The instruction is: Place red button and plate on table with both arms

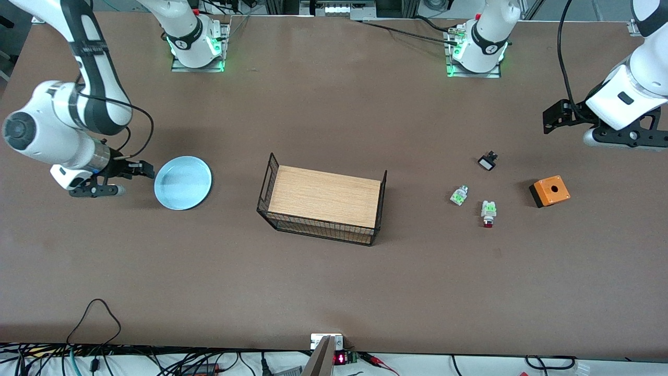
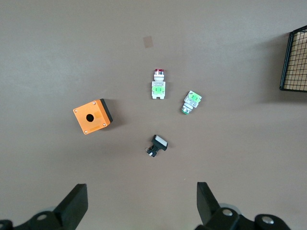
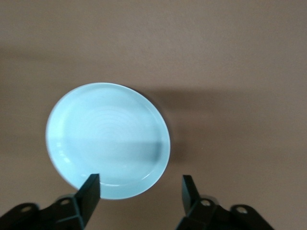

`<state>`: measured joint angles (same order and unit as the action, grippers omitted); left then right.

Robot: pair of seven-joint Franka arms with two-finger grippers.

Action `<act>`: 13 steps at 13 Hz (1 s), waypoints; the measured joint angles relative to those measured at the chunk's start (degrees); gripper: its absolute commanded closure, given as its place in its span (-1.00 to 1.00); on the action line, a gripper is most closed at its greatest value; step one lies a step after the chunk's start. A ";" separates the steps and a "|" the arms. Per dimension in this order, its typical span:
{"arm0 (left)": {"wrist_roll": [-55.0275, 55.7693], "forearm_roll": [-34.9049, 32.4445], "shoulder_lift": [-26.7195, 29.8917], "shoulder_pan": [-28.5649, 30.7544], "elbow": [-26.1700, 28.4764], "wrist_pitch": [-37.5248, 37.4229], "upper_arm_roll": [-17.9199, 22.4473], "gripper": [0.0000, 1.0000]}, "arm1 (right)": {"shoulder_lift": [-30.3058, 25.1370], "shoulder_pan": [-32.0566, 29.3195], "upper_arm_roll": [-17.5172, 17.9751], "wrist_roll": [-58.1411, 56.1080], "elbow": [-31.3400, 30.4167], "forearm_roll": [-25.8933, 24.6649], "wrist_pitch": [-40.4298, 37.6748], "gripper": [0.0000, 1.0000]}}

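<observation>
The pale blue plate [image 1: 182,183] [image 3: 108,139] lies flat on the brown table [image 1: 334,292] toward the right arm's end. My right gripper [image 1: 145,170] [image 3: 139,187] stands open above the plate's rim, its jaws wide apart with nothing between them. The red button [image 1: 489,213] [image 2: 158,85], whitish with green clips and a red cap, lies on the table toward the left arm's end. My left gripper [image 1: 553,117] [image 2: 141,191] hangs open and empty in the air over that end of the table.
A wood-topped black wire rack [image 1: 323,206] [image 2: 295,60] stands mid-table. Around the button lie a white-green piece [image 1: 459,195] [image 2: 192,101], a small black-and-white part [image 1: 487,161] [image 2: 157,144] and an orange box with a hole [image 1: 549,191] [image 2: 92,116].
</observation>
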<state>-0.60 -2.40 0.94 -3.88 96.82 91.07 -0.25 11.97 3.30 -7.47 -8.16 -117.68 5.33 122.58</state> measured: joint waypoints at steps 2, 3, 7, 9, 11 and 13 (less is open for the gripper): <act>-0.02 0.00 0.00 -0.03 -0.03 0.00 -0.23 -1.00 | -0.94 2.15 0.59 4.32 5.84 0.00 -7.05 -1.00; -0.02 0.00 0.00 -0.04 -0.04 0.00 -0.40 -1.00 | -1.08 3.50 0.70 6.60 8.80 0.00 -10.26 -1.00; -0.02 0.00 0.00 0.00 -0.06 0.00 -0.45 -1.00 | -1.18 5.24 0.63 9.94 21.90 -0.64 -24.40 -1.00; -0.02 0.00 0.00 0.04 -0.06 0.00 -0.44 -1.00 | -1.29 4.97 0.21 9.98 28.48 -2.99 -31.46 -1.00; -0.03 0.00 0.00 0.03 -0.06 0.00 -0.45 -1.00 | -1.32 4.38 -0.19 9.98 31.76 -5.16 -33.70 -1.00; -0.06 0.00 0.00 -0.03 -0.07 0.00 -0.55 -1.00 | -1.25 1.34 -0.37 9.99 32.26 -5.45 -33.68 -1.00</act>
<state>-0.66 -2.40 0.94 -3.91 96.75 91.07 -0.80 10.72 4.64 -7.84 1.83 -85.42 -0.12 88.91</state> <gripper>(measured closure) 0.000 0.000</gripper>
